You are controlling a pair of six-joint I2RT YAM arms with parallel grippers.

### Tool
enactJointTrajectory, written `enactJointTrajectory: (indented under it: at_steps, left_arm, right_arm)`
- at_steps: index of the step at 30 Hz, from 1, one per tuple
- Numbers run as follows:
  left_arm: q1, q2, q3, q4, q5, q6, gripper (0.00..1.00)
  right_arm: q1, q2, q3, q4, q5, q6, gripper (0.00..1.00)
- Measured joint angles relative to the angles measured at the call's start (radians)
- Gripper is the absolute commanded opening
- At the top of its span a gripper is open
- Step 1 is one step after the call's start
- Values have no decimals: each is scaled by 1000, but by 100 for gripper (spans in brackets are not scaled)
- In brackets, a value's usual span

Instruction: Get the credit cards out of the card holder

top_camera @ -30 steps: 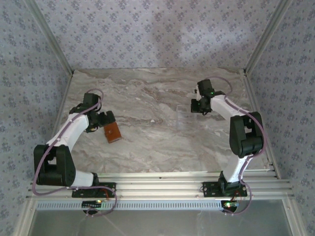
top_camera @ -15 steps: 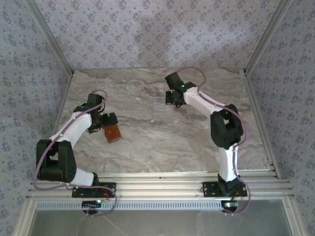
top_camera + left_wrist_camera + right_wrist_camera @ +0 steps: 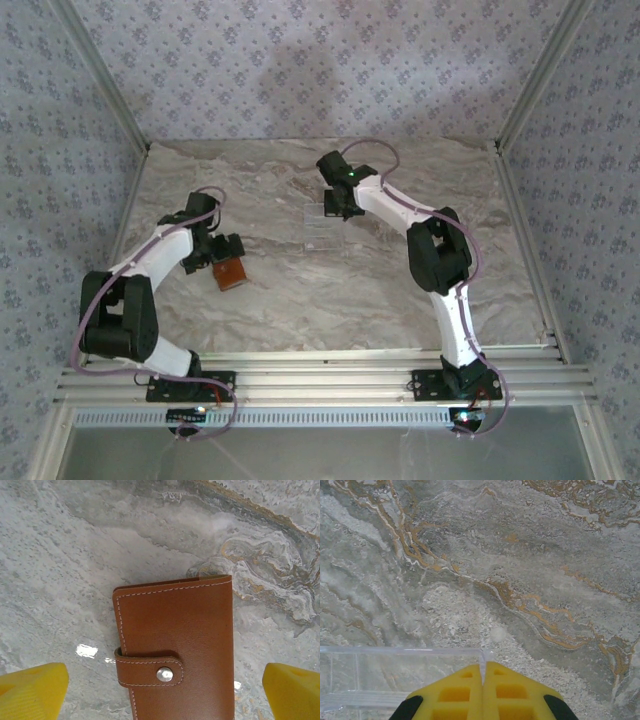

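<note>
The card holder (image 3: 229, 271) is a brown leather wallet lying closed on the marble table, its side tab snapped shut (image 3: 165, 674). The credit cards are hidden inside it. My left gripper (image 3: 222, 252) hovers right over the wallet and is open, one yellow fingertip (image 3: 32, 690) on each side of the wallet (image 3: 175, 630) and neither touching it. My right gripper (image 3: 338, 205) is at the back middle of the table, far from the wallet. Its yellow fingers (image 3: 455, 692) are shut on the thin upright wall of a clear plastic rack (image 3: 395, 680).
The clear plastic rack (image 3: 322, 228) stands on the marble just in front of the right gripper. Metal frame posts and patterned walls bound the table at the back and sides. A rail (image 3: 330, 365) runs along the near edge.
The right arm has swung left across the back of the table, and the clear rack has moved left with it. The left gripper has edged closer over the wallet, still open.
</note>
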Motion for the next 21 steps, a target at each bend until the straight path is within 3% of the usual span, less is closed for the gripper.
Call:
enactJointTrajectory:
  at_steps: [8,11,21]
  left_arm:
    - [-23,41,12,-16,-1,0,99]
    - [-28,55,16,-22,-2,0,99]
    - [-59,108,53,-35,-14,-20,99]
  right_arm:
    - [-7,0,-36,15,-1,6,2]
    - [-9,-6,-45,22,-4,7,9]
    - [-20,-23,-59,26,-12,13,46]
